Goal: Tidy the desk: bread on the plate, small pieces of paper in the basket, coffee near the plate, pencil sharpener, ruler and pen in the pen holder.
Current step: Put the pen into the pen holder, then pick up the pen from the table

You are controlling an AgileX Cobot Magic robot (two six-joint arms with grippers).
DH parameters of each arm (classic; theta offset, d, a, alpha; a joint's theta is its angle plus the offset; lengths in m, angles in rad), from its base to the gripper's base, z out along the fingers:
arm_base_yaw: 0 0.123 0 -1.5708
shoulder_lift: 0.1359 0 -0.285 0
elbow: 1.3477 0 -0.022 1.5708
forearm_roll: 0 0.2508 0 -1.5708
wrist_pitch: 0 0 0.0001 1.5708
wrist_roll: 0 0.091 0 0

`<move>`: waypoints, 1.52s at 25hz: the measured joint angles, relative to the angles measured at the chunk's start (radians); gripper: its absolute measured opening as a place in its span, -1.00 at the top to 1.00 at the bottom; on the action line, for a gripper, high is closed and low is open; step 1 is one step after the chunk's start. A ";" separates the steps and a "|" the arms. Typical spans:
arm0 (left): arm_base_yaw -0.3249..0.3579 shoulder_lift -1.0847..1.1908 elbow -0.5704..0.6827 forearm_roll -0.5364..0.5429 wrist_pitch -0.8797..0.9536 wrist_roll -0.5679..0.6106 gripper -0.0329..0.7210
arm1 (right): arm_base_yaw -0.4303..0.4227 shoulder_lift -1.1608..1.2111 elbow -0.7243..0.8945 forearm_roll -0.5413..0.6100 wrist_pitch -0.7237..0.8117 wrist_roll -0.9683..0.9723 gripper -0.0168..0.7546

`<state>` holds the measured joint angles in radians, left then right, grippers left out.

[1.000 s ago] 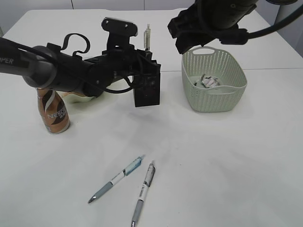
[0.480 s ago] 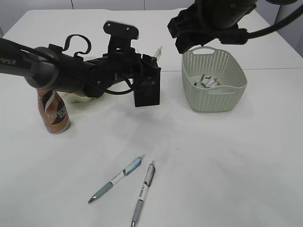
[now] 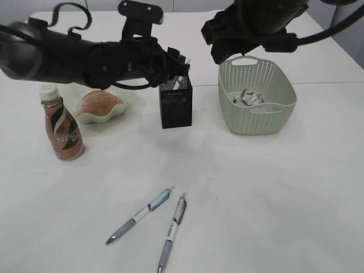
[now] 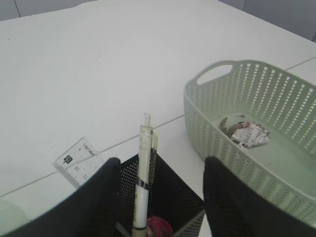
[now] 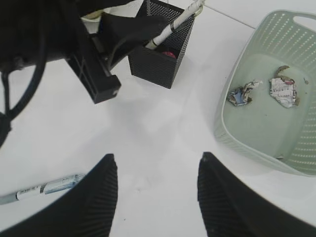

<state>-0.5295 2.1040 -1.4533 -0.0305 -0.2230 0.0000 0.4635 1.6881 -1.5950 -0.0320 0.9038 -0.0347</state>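
Note:
My left gripper (image 4: 160,168) hangs open just above the black mesh pen holder (image 3: 176,108), a little higher than its rim. A white pen (image 4: 143,182) leans inside the holder, free between the fingers. The clear ruler (image 4: 79,160) sticks out of it, and a small red thing (image 4: 159,227), likely the pencil sharpener, lies at the bottom. Two more pens (image 3: 142,215) (image 3: 172,230) lie on the desk in front. The bread (image 3: 99,102) rests on the wavy plate (image 3: 79,118), with the coffee (image 3: 61,128) beside it. My right gripper (image 5: 155,163) is open and holds nothing, high above the desk.
The sage-green basket (image 3: 259,122) stands right of the holder with crumpled paper pieces (image 3: 250,98) inside. The right arm (image 3: 250,28) hovers over its back edge. The left arm (image 3: 85,57) stretches across above the plate and bottle.
The left gripper opened and let go of the pen, which dropped into the holder. The left arm rose and uncovered the bread, plate and bottle cap. The right arm stayed still.

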 joint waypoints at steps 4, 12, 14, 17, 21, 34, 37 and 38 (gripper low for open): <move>0.000 -0.085 0.000 0.002 0.238 0.000 -0.15 | 0.000 0.000 -0.024 0.000 0.021 0.015 -0.04; -0.007 -0.162 -0.004 0.006 0.784 0.025 -0.15 | 0.000 0.000 -0.036 0.000 0.110 0.060 -0.04; -0.024 -0.163 -0.016 0.010 0.907 0.036 -0.15 | 0.000 0.000 -0.036 0.000 0.132 0.062 -0.04; -0.063 -0.163 -0.042 0.031 1.055 0.044 -0.15 | 0.000 0.000 -0.036 0.000 0.171 0.064 -0.04; -0.109 -0.163 -0.060 0.044 1.204 0.048 -0.14 | 0.000 0.000 -0.036 0.000 0.224 0.065 -0.04; -0.130 -0.044 -0.062 0.015 1.356 0.048 -0.13 | 0.000 0.000 -0.036 0.000 0.328 0.052 -0.04; -0.150 -0.007 -0.062 0.017 1.347 0.048 -0.14 | 0.000 0.000 -0.036 0.000 0.332 0.035 -0.04; -0.155 0.000 -0.062 0.017 1.338 0.048 -0.14 | 0.000 0.000 -0.036 0.000 0.332 0.029 -0.04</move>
<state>-0.6844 2.1043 -1.5154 -0.0137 1.1150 0.0479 0.4635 1.6881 -1.6310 -0.0320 1.2357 -0.0057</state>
